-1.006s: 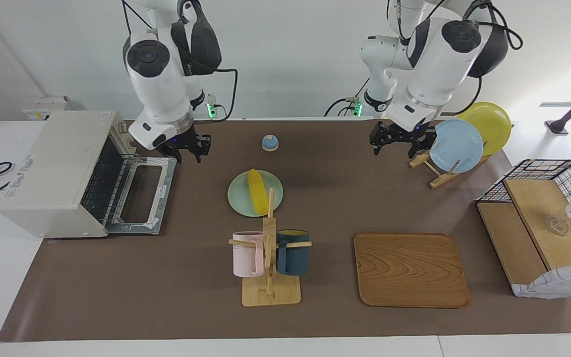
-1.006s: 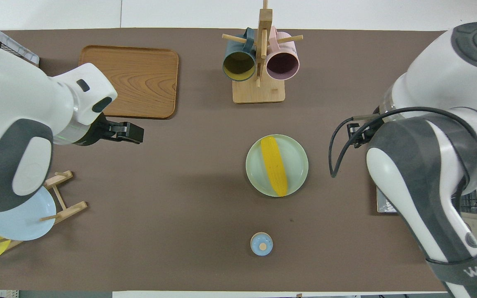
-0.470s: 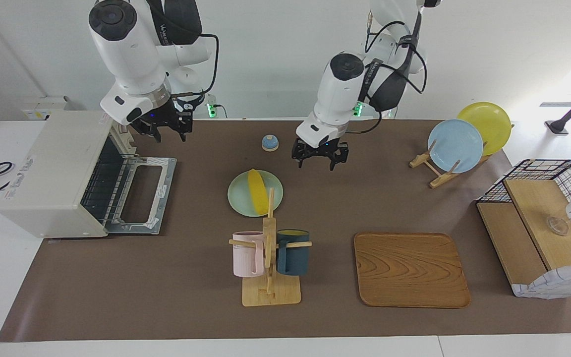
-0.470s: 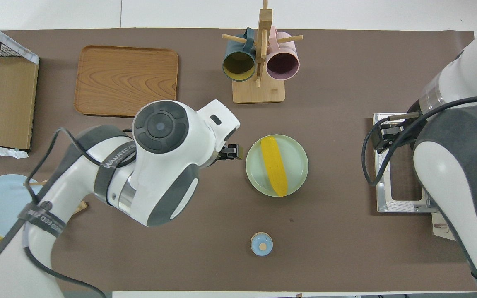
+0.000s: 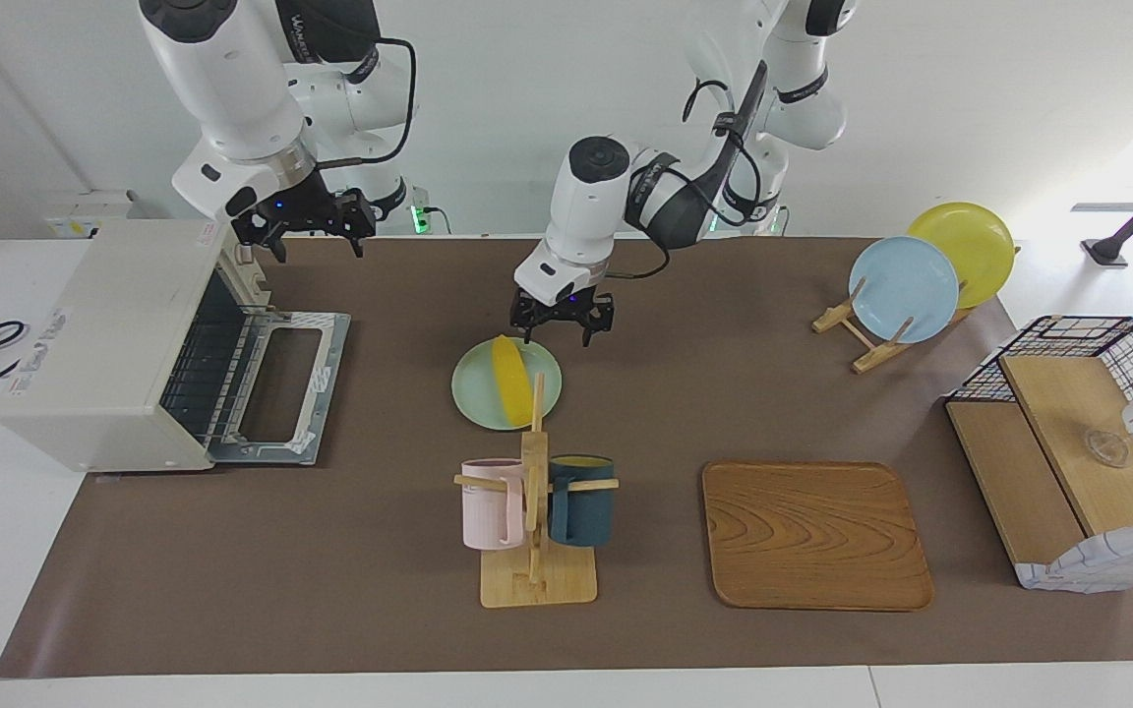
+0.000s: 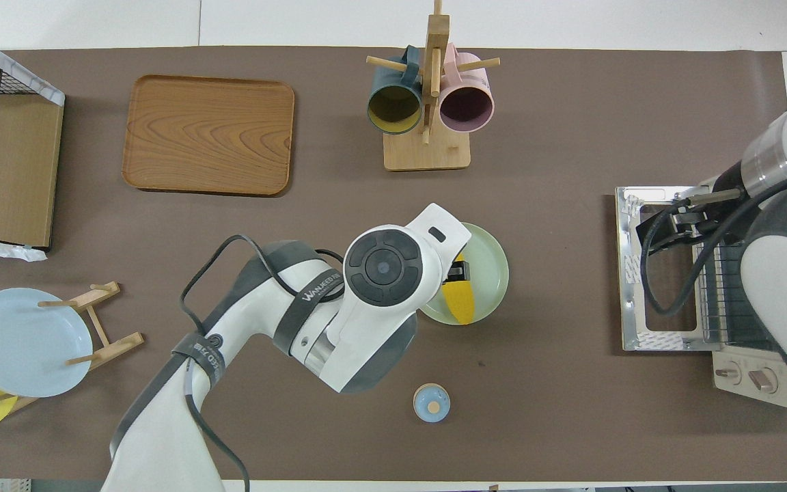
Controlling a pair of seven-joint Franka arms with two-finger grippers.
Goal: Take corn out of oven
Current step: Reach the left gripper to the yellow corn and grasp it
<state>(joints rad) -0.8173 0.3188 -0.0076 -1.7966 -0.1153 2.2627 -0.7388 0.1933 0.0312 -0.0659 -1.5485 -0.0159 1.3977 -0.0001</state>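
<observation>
The yellow corn [image 5: 507,379] lies on a pale green plate [image 5: 547,393] in the middle of the table, outside the oven. My left gripper [image 5: 562,323] hangs open over the middle of the plate, above the cob. From overhead, the left wrist covers most of the corn [image 6: 462,306]. The off-white oven [image 5: 104,334] stands at the right arm's end with its door [image 5: 281,388] dropped open and its wire rack showing. My right gripper [image 5: 309,224] is open in the air above the door's hinge side, holding nothing.
A wooden mug rack [image 5: 534,511] with a pink and a dark blue mug stands farther from the robots than the plate. Beside it lies a wooden tray [image 5: 815,536]. A small blue bell [image 5: 535,283], a plate stand [image 5: 906,285] and a wire basket shelf [image 5: 1078,452] are also on the table.
The left arm has swung from the plate stand across the table to above the green plate. The right gripper has risen from the oven door and moved sideways toward the oven's body.
</observation>
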